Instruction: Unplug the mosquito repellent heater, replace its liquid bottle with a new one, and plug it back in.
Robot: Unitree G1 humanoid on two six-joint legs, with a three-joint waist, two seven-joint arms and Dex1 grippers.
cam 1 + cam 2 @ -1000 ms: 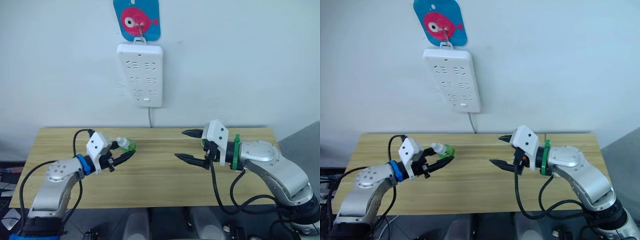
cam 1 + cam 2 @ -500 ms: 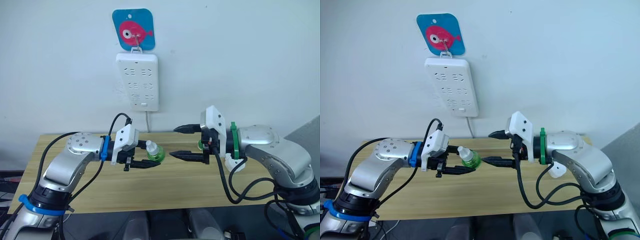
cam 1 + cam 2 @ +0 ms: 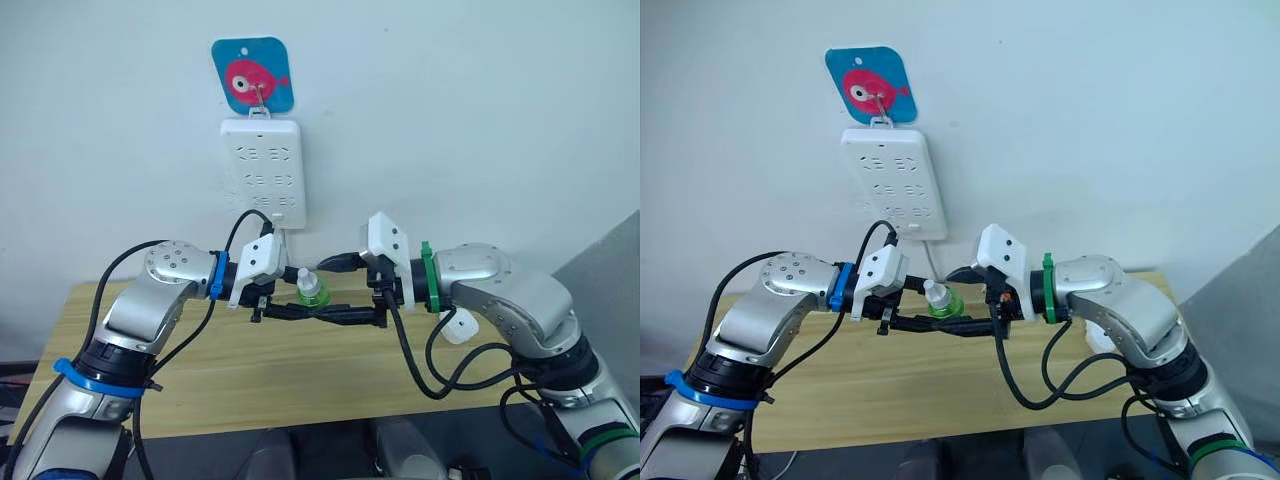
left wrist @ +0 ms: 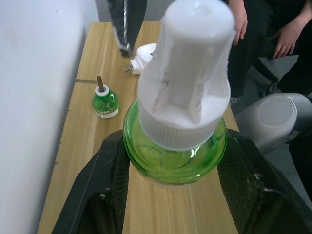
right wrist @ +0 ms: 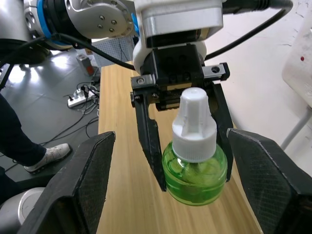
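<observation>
Liquid bottles: 2, one white-capped (image 4: pixel 183 112), one uncapped with brown wick (image 4: pixel 105 101) | mosquito repellent heater: 1 (image 4: pixel 142 57) | grippers: 2, left (image 3: pixel 300 298), right (image 3: pixel 338 292) | power strip: 1 (image 3: pixel 263 171) | fish hanger: 1 (image 3: pixel 252 76) | table: 1 (image 3: pixel 250 365)

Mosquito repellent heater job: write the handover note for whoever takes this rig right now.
Left tool: shut on the new green liquid bottle with a white cap, held in the air above the wooden table.
Right tool: open, one finger either side of that bottle, not gripping.
Small white plastic heater: unplugged, lying on the table; the uncapped green old bottle with a brown wick stands beside it.
White wall power strip: nothing plugged in.
Left: uncap the new bottle, fit it to the heater, plug in.
</observation>
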